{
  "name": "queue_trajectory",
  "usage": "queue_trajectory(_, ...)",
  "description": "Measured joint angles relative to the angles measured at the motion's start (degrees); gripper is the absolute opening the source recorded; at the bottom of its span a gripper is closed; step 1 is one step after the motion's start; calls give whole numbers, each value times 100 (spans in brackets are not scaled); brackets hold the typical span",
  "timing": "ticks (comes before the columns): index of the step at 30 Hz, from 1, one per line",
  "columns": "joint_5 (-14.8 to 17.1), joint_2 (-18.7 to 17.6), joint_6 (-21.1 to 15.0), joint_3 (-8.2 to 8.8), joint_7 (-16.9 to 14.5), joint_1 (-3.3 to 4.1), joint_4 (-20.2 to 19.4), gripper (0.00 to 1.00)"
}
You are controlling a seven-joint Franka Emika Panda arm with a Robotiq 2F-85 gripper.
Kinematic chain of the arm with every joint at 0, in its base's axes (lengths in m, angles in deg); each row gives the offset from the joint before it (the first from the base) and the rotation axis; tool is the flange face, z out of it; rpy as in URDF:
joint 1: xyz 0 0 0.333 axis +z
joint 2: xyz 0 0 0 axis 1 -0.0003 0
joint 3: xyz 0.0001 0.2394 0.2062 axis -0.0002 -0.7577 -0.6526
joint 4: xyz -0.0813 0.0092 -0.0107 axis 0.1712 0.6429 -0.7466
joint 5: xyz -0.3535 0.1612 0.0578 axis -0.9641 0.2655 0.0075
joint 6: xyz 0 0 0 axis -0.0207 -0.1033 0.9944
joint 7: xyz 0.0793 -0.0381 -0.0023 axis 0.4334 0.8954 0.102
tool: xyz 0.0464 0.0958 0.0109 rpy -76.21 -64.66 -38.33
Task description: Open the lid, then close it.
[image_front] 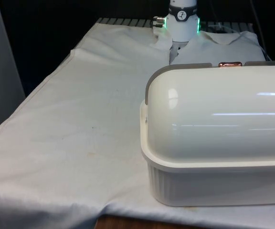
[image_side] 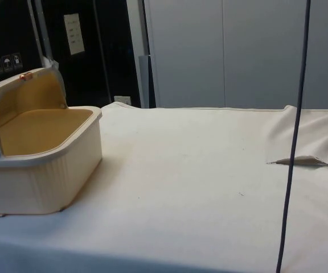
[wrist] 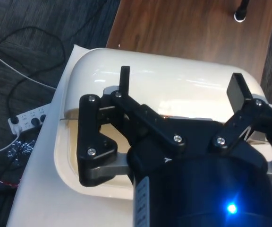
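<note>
A cream bread box (image_front: 214, 186) stands at the front view's right, its back towards that camera. Its rounded lid (image_front: 218, 109) is rolled back and open, with the copper handle (image_front: 230, 64) at the top. In the side view the bread box (image_side: 44, 176) shows its tan inside (image_side: 39, 128), and the lid (image_side: 16, 91) is curled over the rear with the handle (image_side: 23, 75) on its upper edge. My gripper (wrist: 182, 85) hangs open well above the bread box (wrist: 126, 75), holding nothing, one finger (wrist: 125, 78) on each side of the lid's top.
The robot's base (image_front: 183, 19) stands behind the box. White cloth (image_front: 80, 124) covers the table, and a raised fold (image_side: 306, 142) sits at the side view's right. A black cable (image_side: 294, 148) hangs down there. Cables and a power strip (wrist: 27, 118) lie on the floor.
</note>
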Motion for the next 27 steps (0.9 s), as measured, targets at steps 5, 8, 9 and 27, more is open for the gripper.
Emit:
queue_trajectory(5,11,-241,6,0,6,-17,235,100)
queue_trajectory(8,11,-361,74,0,17,-29,378,100)
queue_trajectory(9,17,-395,109,0,23,-34,424,100)
queue_trajectory(27,34,-905,934,0,29,-97,1112,100)
